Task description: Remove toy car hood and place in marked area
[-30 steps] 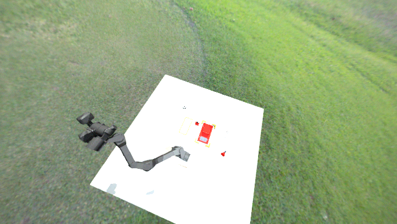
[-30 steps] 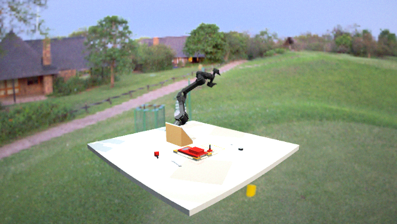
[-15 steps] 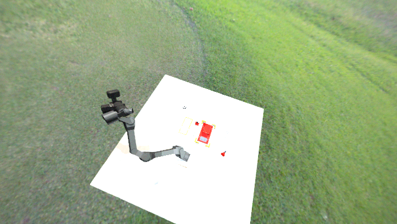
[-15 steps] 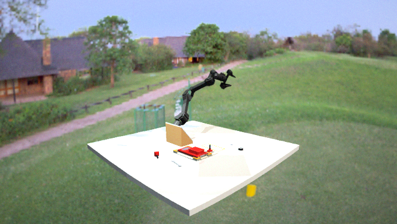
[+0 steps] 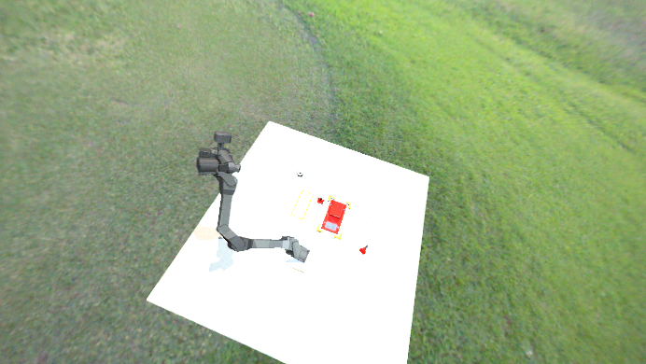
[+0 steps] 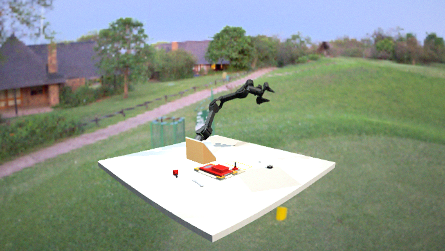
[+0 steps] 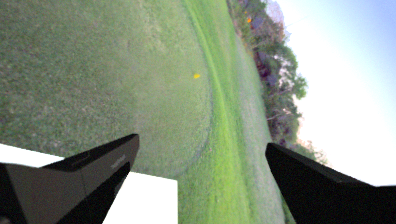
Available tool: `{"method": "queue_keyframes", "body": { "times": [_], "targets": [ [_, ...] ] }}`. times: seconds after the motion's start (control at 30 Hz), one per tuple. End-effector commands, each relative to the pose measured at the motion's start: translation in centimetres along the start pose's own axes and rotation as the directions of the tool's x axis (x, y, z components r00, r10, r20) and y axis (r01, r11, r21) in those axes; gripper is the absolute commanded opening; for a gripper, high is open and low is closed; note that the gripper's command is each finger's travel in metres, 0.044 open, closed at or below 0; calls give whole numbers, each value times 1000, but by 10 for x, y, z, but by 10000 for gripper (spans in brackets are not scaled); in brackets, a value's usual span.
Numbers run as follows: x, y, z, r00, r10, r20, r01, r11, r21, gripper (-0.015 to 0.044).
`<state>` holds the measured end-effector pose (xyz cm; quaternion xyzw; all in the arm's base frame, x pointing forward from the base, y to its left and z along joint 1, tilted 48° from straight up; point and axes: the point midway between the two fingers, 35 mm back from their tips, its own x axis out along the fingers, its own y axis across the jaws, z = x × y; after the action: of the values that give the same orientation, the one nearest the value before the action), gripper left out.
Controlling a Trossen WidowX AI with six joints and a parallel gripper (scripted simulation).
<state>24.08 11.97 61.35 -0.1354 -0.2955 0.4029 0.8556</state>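
The toy car [image 5: 330, 222] [image 6: 207, 167] sits on the table with a raised red block [image 5: 336, 209] [image 6: 220, 168] on one end. This block seems to be the hood and is still on the car. The marked area, a thin yellow outline [image 5: 298, 203] [image 6: 244, 164], lies beside the car; no red part shows inside it in the top view. My gripper [image 6: 271, 96] [image 7: 203, 144] is open and empty, high above the table and well away from the car. Its fingertips are hard to make out in the top view.
Two small red pieces with dark stems lie near the car, one [image 5: 320, 201] [image 6: 235, 167] between it and the outline, another [image 5: 363, 250] [image 6: 175, 172] on its other side. A small black round piece [image 5: 300, 174] [image 6: 269, 166] lies farther off. A brown wedge [image 6: 199, 151] stands behind the car.
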Motion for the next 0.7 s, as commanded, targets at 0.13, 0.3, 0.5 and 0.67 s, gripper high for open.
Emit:
{"method": "queue_keyframes", "body": {
  "times": [0.13,0.3,0.5,0.67],
  "targets": [
    [4,-30,-75,988,-51,-143,70,989,130,440],
    [1,-46,-126,965,-75,-250,120,978,169,440],
    [-10,-61,-185,921,-94,-377,182,962,205,440],
    [-24,-66,-244,867,-73,-493,236,931,277,440]
  ]
}}
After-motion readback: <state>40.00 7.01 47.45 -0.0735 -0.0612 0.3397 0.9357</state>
